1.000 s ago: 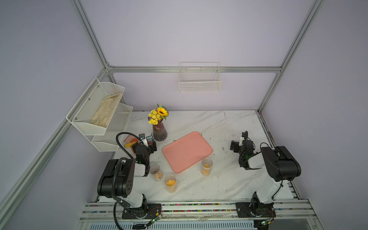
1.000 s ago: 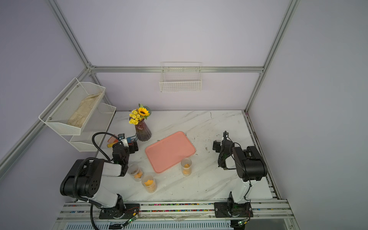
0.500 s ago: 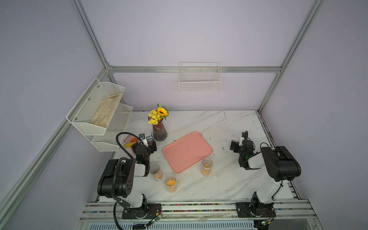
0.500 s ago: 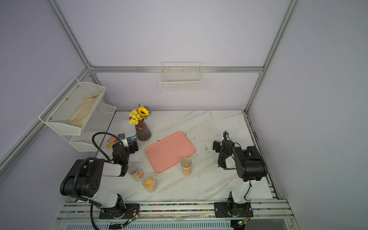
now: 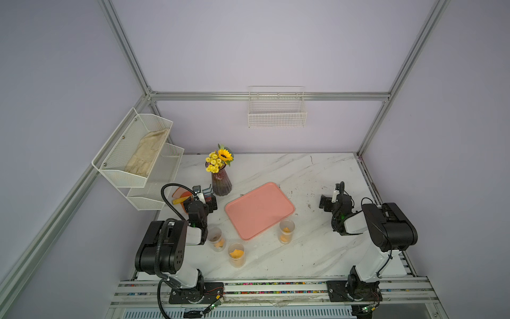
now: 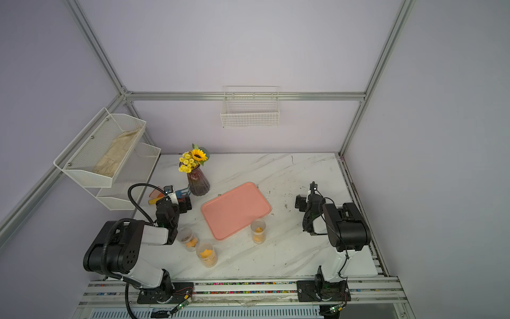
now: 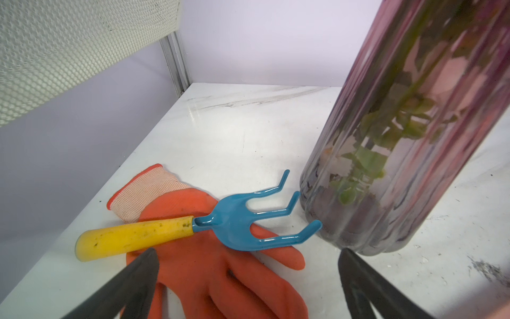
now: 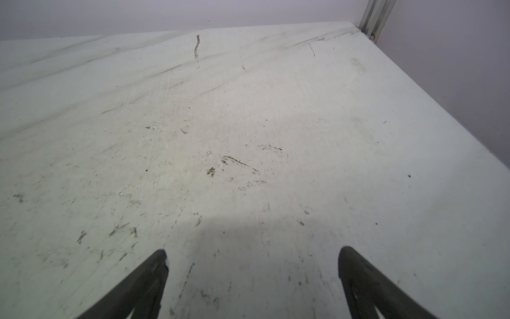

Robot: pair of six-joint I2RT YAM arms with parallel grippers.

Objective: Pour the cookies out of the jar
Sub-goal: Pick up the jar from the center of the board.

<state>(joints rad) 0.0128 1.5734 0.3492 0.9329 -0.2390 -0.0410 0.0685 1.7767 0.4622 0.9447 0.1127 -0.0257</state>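
Standing wide open and empty, left hand (image 7: 248, 252) and right hand (image 8: 252, 251) hold no jar (image 5: 292, 234); next, I judge, grasp one and tip cookies (image 5: 286, 229) onto tray (image 5: 259, 210).

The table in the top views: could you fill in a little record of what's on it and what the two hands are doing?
tray: pink, nothing on it
jars: three, upright, beside the tray
cookies: orange, inside the jars
vase: purple, holds yellow flowers
left hand: open, empty, near glove and rake
right hand: open, empty, above bare table
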